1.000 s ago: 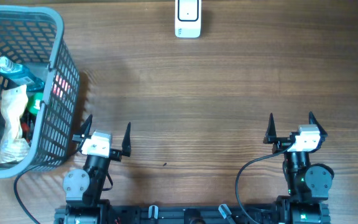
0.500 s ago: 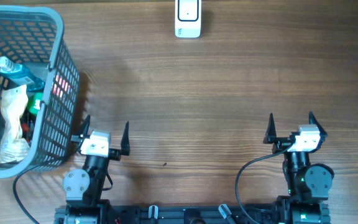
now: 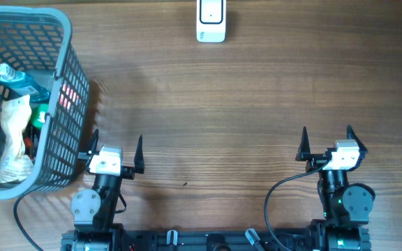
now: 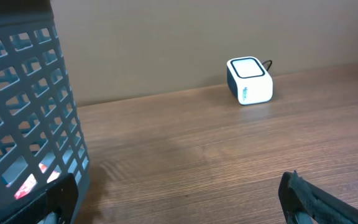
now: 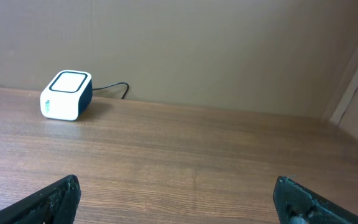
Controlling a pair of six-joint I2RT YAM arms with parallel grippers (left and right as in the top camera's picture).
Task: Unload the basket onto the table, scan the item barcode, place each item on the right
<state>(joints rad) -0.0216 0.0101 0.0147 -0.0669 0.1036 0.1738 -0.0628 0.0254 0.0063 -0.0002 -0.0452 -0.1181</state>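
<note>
Overhead: a grey basket is seen at the table's far-left corner, w/ a bottle, white bag & other items kept behind its mesh wall. Scanner is set mid far edge. Left gripper is spread wide, empty, just beside the basket; right gripper likewise, nothing held. Both arms are folded low at the near edge, fingers pointed fwd.

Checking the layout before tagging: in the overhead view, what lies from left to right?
Basket → left gripper, jaws open → scanner at the far edge → right gripper, jaws open.
</note>
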